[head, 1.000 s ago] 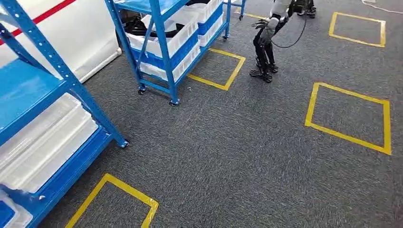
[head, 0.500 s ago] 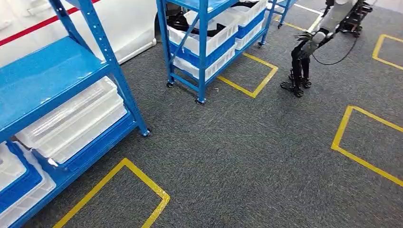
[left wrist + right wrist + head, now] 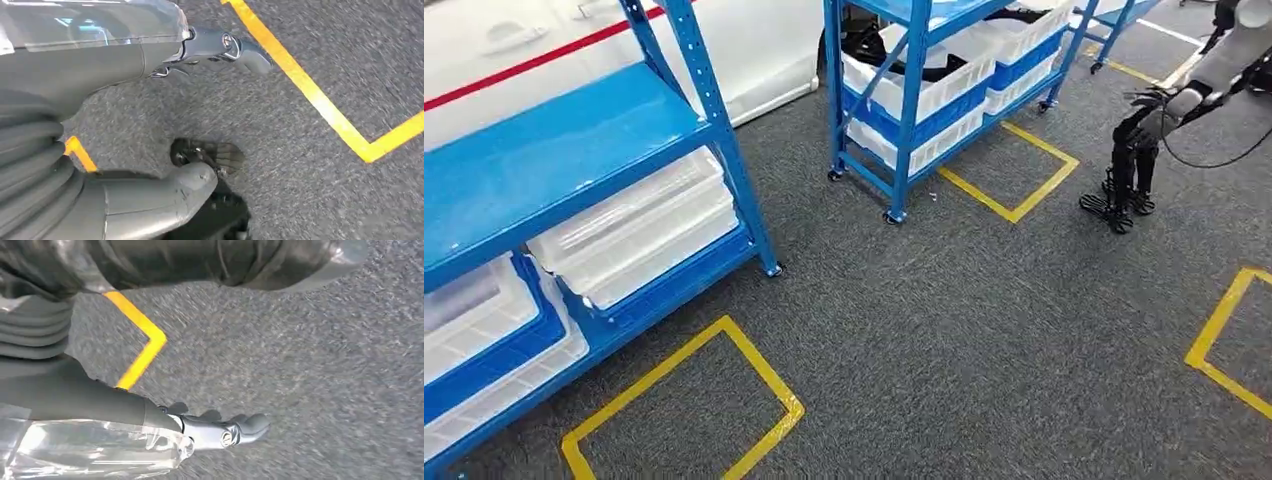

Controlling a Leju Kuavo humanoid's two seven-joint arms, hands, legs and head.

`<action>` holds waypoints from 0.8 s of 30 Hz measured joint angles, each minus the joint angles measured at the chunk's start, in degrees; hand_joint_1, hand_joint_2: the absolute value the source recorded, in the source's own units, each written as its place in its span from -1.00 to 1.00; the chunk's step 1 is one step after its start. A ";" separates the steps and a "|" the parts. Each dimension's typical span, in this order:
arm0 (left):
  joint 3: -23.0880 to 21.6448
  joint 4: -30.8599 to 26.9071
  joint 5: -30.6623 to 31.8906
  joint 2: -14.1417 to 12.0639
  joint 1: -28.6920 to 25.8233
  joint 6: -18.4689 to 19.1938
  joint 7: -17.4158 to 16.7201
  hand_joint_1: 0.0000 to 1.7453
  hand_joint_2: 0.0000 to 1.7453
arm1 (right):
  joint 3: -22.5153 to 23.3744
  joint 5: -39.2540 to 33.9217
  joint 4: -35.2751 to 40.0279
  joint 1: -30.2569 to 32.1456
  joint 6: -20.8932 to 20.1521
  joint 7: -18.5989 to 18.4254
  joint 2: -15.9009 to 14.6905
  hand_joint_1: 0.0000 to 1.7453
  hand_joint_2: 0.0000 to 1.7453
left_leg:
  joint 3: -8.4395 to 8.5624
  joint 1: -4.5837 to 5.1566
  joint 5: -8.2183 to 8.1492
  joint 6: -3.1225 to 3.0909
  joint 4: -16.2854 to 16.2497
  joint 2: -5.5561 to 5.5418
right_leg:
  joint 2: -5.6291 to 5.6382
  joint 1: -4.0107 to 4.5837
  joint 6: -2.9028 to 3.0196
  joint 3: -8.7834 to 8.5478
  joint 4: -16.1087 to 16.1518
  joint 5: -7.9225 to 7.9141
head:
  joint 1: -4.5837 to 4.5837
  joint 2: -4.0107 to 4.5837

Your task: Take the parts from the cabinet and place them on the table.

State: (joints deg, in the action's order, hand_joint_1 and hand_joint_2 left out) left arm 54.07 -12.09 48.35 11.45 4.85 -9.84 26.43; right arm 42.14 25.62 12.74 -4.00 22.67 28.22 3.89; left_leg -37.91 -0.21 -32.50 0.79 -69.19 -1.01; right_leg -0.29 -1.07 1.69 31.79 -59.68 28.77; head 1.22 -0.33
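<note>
Down at the robot's side, the left hand (image 3: 150, 55) hangs over the grey carpet (image 3: 310, 190). It holds nothing, its thumb is spread away from its fingers, and it points at the floor near a yellow tape line (image 3: 310, 95).

Far ahead of that hand stands the nearer blue cabinet (image 3: 574, 140) with pale bins (image 3: 639, 235) on its lower shelf; what is in them cannot be made out. Farther off is a second blue cabinet (image 3: 914, 110), where black parts (image 3: 869, 45) lie in a white bin (image 3: 944, 85), well out of reach of either hand. They are too small here to tell their shape. They are probably stiff moulded pieces and fairly light, best gripped around a narrow section rather than pinched at an edge. Another robot (image 3: 1139, 150) stands beyond.

The right hand (image 3: 150, 415) likewise hangs low over the carpet, empty and loosely spread.
</note>
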 joint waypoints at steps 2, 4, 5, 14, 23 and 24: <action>0.00 0.00 0.09 0.00 -0.01 0.00 0.00 -1.00 1.00 | 0.02 0.09 0.00 0.07 0.00 0.00 -0.07 -1.00 -1.00 | -3.68 -0.20 -2.20 0.31 -7.42 0.56 | -1.79 0.20 0.19 -0.05 -0.02 0.19 | 0.02 0.00; 0.00 0.00 0.11 0.00 -0.27 0.00 0.00 -1.00 1.00 | 0.02 0.11 0.00 -0.06 0.00 0.00 -0.07 -1.00 -1.00 | -2.00 -0.24 0.97 0.14 -3.93 0.76 | -3.21 0.32 0.15 -0.36 -0.02 0.44 | 0.02 0.00; 0.00 0.00 0.13 0.00 -0.29 0.00 0.00 -1.00 1.00 | 0.02 0.11 0.00 -0.08 0.00 0.00 -0.07 -1.00 -1.00 | 0.50 -0.19 3.52 -0.18 0.88 1.11 | -3.89 0.37 0.07 -0.68 -0.01 0.62 | 0.02 0.00; 0.04 0.00 0.07 0.00 0.13 0.00 0.00 -1.00 -1.00 | 0.04 0.15 0.07 -0.74 -0.04 0.07 -0.11 -1.00 -1.00 | 6.40 0.48 7.22 -3.70 12.78 2.38 | -2.26 0.56 -2.05 -0.88 -3.93 4.80 | 0.00 0.00; 0.09 0.00 0.04 0.17 0.57 0.00 -0.37 -1.00 -1.00 | 0.35 0.20 0.00 -0.44 -0.04 -0.20 -0.33 -1.00 -1.00 | 5.58 0.22 5.88 -2.16 10.18 -4.79 | 5.90 -0.58 -2.93 1.27 -0.63 -0.71 | -0.02 0.00; 0.09 0.00 0.04 0.17 0.61 0.00 -0.35 -1.00 -1.00 | 0.35 0.26 0.02 -0.66 -0.04 -0.20 -0.33 -1.00 -1.00 | 5.28 0.12 6.08 -1.84 10.38 -5.39 | 4.82 -0.61 -2.70 1.48 -1.00 -0.81 | 0.02 0.00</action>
State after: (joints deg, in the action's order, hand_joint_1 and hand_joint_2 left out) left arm 54.16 -12.09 48.39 11.63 5.47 -9.84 26.08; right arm 42.49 25.88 12.76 -4.66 22.62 28.02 3.56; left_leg -32.62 -0.09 -26.42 -1.05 -58.82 -6.40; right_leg 4.53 -1.68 -1.01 33.27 -60.68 27.96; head 1.25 -0.33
